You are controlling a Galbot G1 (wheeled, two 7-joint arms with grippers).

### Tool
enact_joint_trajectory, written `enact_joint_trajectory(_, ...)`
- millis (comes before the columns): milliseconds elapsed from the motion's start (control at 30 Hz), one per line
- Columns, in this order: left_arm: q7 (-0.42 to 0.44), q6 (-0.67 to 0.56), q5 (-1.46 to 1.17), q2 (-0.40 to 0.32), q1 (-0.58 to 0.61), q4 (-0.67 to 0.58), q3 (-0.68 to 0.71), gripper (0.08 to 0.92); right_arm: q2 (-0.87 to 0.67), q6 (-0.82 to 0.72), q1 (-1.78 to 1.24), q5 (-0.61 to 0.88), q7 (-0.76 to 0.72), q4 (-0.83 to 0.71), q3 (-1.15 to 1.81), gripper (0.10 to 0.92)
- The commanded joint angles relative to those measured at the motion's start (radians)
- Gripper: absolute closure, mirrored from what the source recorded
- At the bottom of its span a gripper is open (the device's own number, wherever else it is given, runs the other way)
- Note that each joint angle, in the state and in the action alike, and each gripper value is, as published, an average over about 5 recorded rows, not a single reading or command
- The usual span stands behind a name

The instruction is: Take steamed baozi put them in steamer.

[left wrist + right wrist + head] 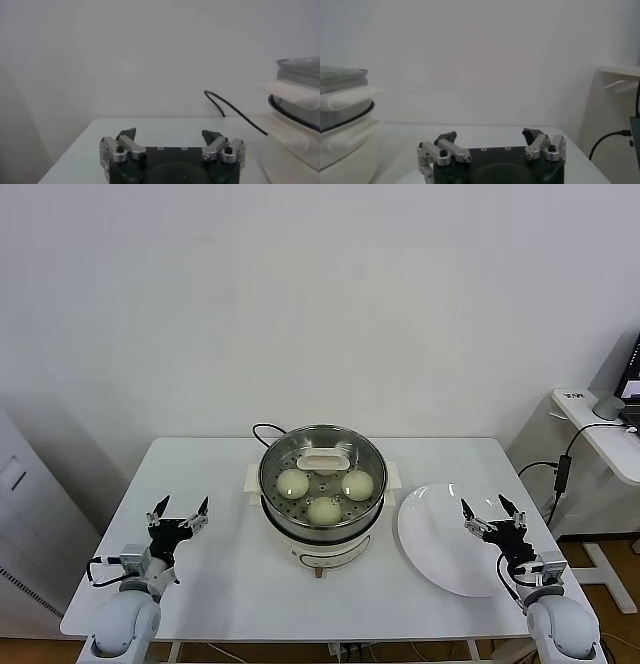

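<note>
Baozi (pixel 324 510) in steamer (pixel 322 434); grippers apart.

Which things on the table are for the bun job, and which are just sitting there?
For the job:
- three buns, inside the steamer
- steamer, mid-table
- glass lid, on the steamer
- left gripper and right gripper, both open and empty

Just sitting there:
- white plate, empty
- black cord

Lab or office: bare white wall (pixel 320 294), side desk (pixel 600 434) with mouse (pixel 607 406).
</note>
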Motion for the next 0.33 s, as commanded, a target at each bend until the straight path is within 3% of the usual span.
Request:
enact_joint_trajectory(33, 0.000, 0.000, -0.016, -0.002, 0.003, 0.002, 0.001, 0.177, 0.002, 0.003, -0.003, -0.012, -0.006, 0.001, 0.004, 0.203)
enact_joint_trajectory(333, -0.001, 0.000, -0.016, 0.000, 0.006, -0.001, -0.001, 0.177, 0.011, 0.012, -0.004, -0.021, -0.009, 0.000, -0.001, 0.203)
